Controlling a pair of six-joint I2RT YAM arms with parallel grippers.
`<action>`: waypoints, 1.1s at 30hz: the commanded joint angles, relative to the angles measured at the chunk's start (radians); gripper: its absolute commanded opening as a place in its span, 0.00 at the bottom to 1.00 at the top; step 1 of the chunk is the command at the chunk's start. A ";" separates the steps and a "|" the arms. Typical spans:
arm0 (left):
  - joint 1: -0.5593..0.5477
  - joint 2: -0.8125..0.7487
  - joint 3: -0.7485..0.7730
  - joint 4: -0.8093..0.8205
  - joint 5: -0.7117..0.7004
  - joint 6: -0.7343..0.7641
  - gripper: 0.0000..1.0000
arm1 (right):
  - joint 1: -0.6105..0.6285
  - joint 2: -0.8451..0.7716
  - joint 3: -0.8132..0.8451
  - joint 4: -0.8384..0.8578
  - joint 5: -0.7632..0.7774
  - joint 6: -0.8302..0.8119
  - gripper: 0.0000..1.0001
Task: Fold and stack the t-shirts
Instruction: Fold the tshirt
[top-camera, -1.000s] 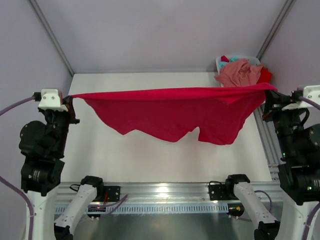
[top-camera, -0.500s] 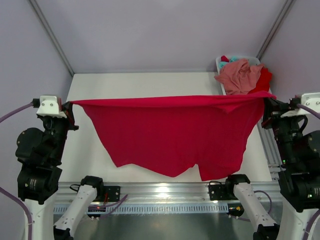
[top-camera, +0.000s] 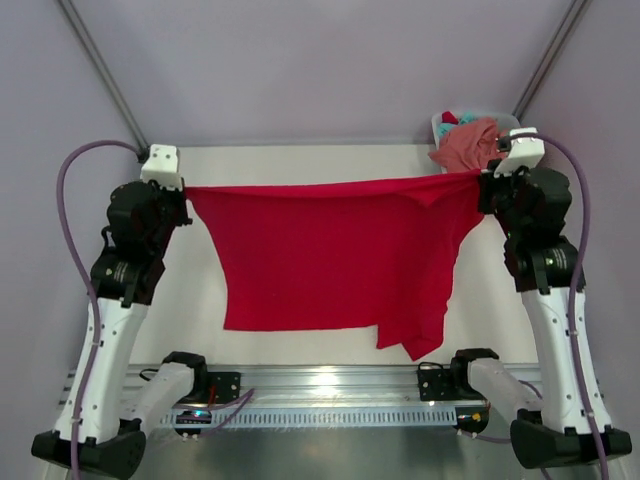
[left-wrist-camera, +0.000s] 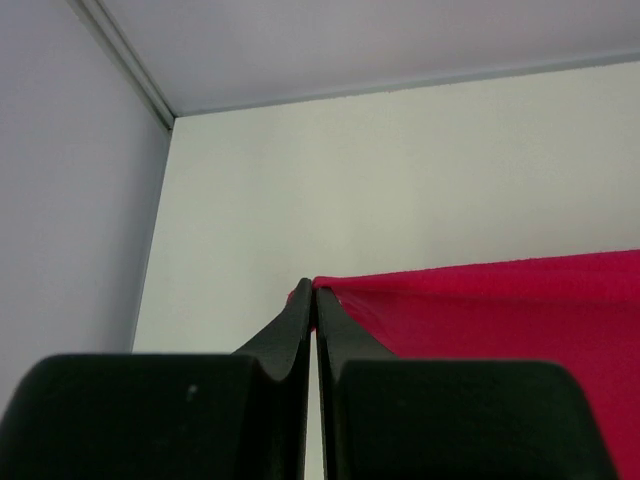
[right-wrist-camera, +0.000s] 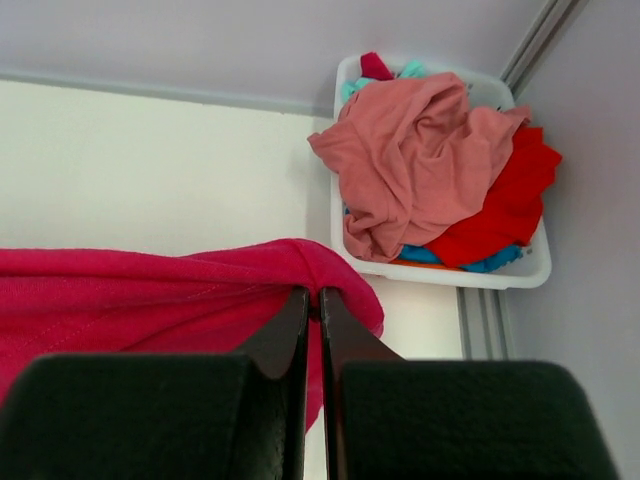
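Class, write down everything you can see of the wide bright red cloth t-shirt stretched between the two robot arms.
The bright red cloth t-shirt is soft and plain. It hangs spread like a curtain above the white table, its top edge pulled nearly straight. The left gripper pinches one top corner, the right gripper the other, both shut. Its lower hem is uneven, drooping lowest on the right side. Whether it touches the table cannot be told.

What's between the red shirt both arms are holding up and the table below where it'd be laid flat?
Nothing visible. The red shirt hangs from the left gripper and right gripper above the table; what shows of it is bare. The basket sits at the far right corner, aside.
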 joint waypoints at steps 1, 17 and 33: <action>0.014 0.071 0.002 0.135 -0.042 0.013 0.00 | -0.012 0.079 -0.024 0.156 0.037 -0.022 0.03; 0.014 0.710 0.114 0.393 0.061 0.002 0.00 | -0.012 0.770 0.163 0.342 -0.101 -0.043 0.03; 0.030 1.015 0.300 0.257 0.093 0.100 0.00 | -0.010 0.913 0.219 0.196 -0.242 -0.114 0.03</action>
